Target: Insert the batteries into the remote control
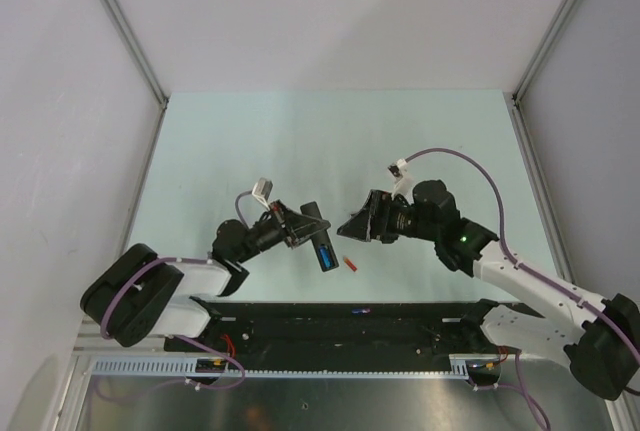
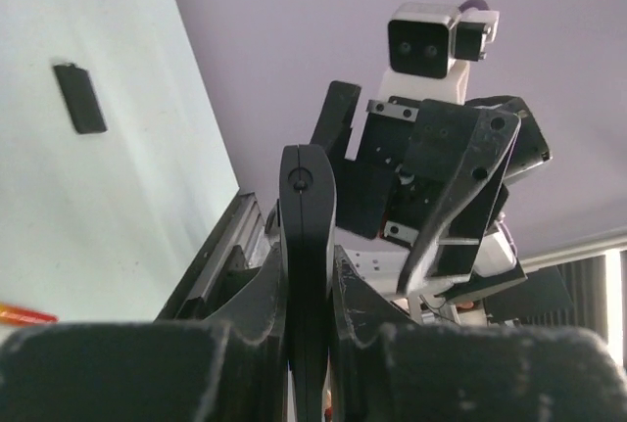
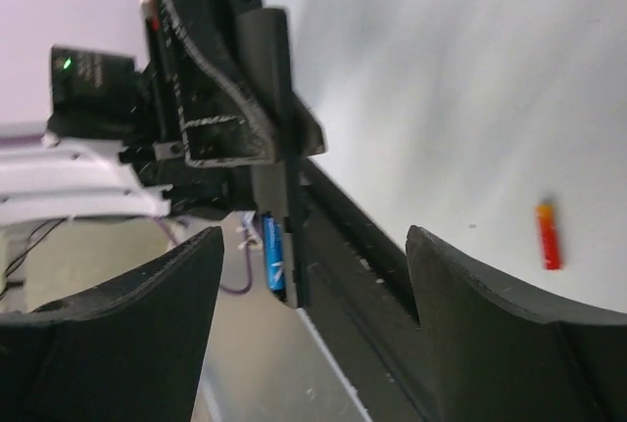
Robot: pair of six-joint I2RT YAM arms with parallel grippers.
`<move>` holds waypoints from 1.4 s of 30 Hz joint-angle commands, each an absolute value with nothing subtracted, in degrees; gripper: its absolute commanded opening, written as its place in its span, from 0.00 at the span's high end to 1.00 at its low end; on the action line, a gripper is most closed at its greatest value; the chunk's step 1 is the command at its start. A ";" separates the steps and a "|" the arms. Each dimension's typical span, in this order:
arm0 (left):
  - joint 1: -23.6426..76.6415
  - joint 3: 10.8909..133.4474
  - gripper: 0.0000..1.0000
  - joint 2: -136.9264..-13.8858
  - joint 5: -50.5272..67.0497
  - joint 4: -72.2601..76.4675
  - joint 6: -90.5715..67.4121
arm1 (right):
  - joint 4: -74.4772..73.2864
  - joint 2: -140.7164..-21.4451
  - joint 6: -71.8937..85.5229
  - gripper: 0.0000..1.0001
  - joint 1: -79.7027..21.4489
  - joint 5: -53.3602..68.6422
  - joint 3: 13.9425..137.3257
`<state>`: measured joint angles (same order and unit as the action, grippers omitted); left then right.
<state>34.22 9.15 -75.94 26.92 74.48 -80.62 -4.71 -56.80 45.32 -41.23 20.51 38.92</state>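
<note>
My left gripper (image 1: 302, 228) is shut on the remote control (image 1: 318, 236), a slim black bar held above the table. A bright blue battery (image 1: 326, 255) sits in its near end. In the left wrist view the remote (image 2: 307, 236) stands edge-on between the fingers. My right gripper (image 1: 350, 228) is open and empty, facing the remote from the right. Its wrist view shows the remote (image 3: 275, 118) and the blue battery (image 3: 273, 254) between its spread fingers (image 3: 529, 324). A red-orange battery (image 1: 350, 264) lies on the table below both grippers and shows in the right wrist view (image 3: 549, 236).
A small flat black rectangle (image 2: 78, 97) lies on the pale green table (image 1: 300, 141). A black rail (image 1: 300, 321) runs along the table's near edge, with a small blue item (image 1: 358, 308) on it. White walls and metal posts enclose the sides and back.
</note>
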 commanded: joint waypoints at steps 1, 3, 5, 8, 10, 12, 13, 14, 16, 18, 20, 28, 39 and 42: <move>33.84 13.79 1.00 -76.90 31.37 91.23 -82.26 | 6.14 -58.45 48.96 0.21 -42.09 33.03 38.14; 33.84 14.85 1.00 -77.08 31.90 91.49 -82.79 | 8.43 -59.15 48.96 0.21 -42.71 34.18 38.23; 33.84 15.20 1.00 -76.99 32.17 91.58 -83.23 | 9.40 -59.85 48.52 0.23 -43.42 35.24 38.14; 33.84 15.56 1.00 -76.55 31.90 91.84 -83.76 | 8.70 -61.17 47.38 0.26 -43.86 35.94 38.14; 33.93 15.73 1.00 -76.20 31.64 91.85 -84.02 | 8.96 -61.44 47.02 0.28 -44.12 36.56 37.97; 33.84 15.82 1.00 -75.85 31.38 91.93 -84.11 | 9.05 -61.61 46.67 0.28 -44.56 36.74 37.97; 33.84 15.82 1.00 -75.50 31.03 91.93 -84.20 | 9.05 -61.79 46.50 0.29 -44.56 36.91 37.97; 33.84 15.91 1.00 -75.32 30.94 91.93 -84.20 | 8.70 -61.96 46.32 0.30 -44.47 37.00 38.06; 33.92 16.00 1.00 -74.89 30.76 91.93 -84.29 | 8.70 -62.49 46.23 0.33 -44.56 37.35 37.97; 33.93 16.08 1.00 -74.53 30.67 91.93 -84.37 | 8.53 -62.66 46.23 0.35 -44.56 37.27 37.97; 33.84 16.26 1.00 -74.18 30.67 91.93 -84.37 | 8.26 -62.75 46.06 0.38 -44.47 37.53 37.97; 33.84 16.26 1.00 -72.69 30.94 92.02 -84.02 | 7.21 -64.07 45.61 0.44 -44.47 37.00 37.97; 33.92 15.91 1.00 -72.42 30.59 92.02 -83.32 | 2.47 -62.14 43.95 0.43 -44.56 32.09 38.14; 33.93 15.82 1.00 -72.33 30.32 92.02 -83.06 | 1.06 -61.17 43.51 0.43 -45.09 29.80 38.23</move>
